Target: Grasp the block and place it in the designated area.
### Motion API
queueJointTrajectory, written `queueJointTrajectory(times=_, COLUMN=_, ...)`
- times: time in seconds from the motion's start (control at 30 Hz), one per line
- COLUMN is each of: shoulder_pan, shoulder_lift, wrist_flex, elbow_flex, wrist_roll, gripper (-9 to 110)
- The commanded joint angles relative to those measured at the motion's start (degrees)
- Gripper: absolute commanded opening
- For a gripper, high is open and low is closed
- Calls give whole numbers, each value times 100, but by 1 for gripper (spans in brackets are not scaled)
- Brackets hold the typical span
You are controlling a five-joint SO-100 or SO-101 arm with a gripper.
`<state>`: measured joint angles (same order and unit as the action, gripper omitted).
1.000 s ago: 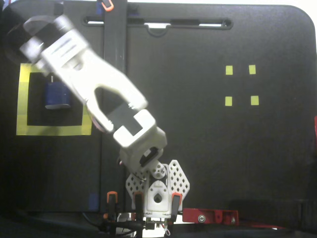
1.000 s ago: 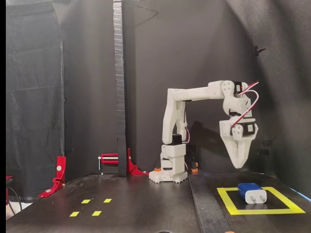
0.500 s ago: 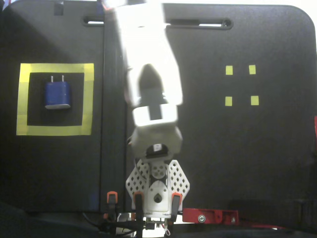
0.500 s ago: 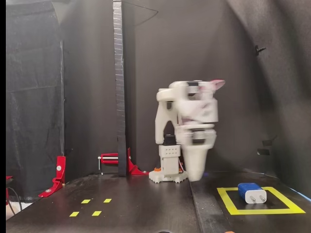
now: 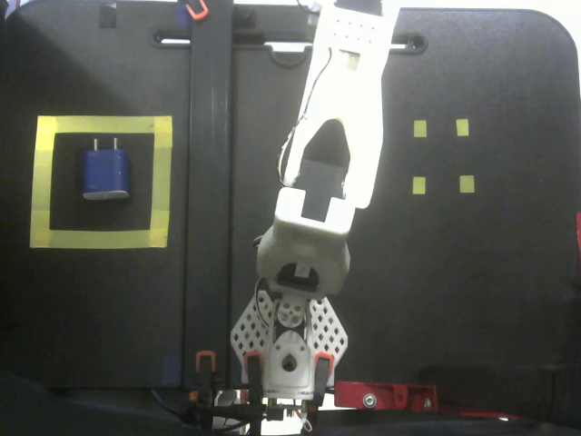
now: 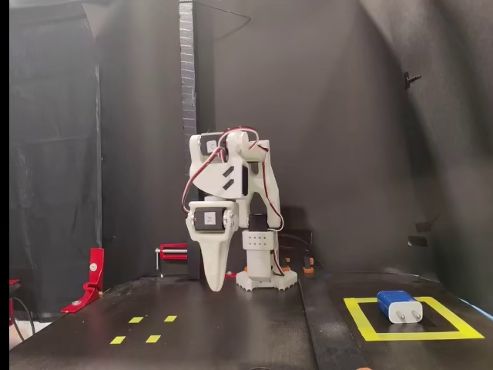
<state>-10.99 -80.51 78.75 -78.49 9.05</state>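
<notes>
The dark-blue block point(image 5: 106, 173) lies flat inside the designated area point(image 5: 102, 125), a large square of yellow tape with a black interior, at the left of a fixed view. Its two pale prongs point to the far edge. In the other fixed view the block point(image 6: 399, 304) sits in the taped square point(image 6: 362, 320) at the lower right. My gripper point(image 6: 213, 284) hangs point-down just left of the arm's base, far from the block. Its jaws look closed together and empty. From above, the gripper point(image 5: 354, 18) reaches the top edge.
Four tiny yellow tape squares point(image 5: 442, 156) lie on the black mat, also seen low left point(image 6: 142, 329). A raised black strip point(image 5: 209, 182) runs across the mat between the arm and the taped square. Red clamps point(image 5: 386, 396) point(image 6: 92, 277) hold the mat's edge.
</notes>
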Motion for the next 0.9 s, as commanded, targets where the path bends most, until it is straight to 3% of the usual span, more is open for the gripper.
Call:
queueJointTrajectory(times=0.0, shoulder_pan=-9, shoulder_lift=-624, wrist_flex=-369, elbow_flex=79, wrist_roll=35, gripper=0)
queueJointTrajectory(times=0.33, shoulder_pan=141, shoulder_lift=-2382, wrist_flex=-2426, elbow_flex=-1239, wrist_roll=-79, gripper=0)
queueJointTrajectory(times=0.87, shoulder_pan=650, shoulder_lift=-6521, wrist_flex=-6100, elbow_flex=-6460, wrist_roll=-237, gripper=0)
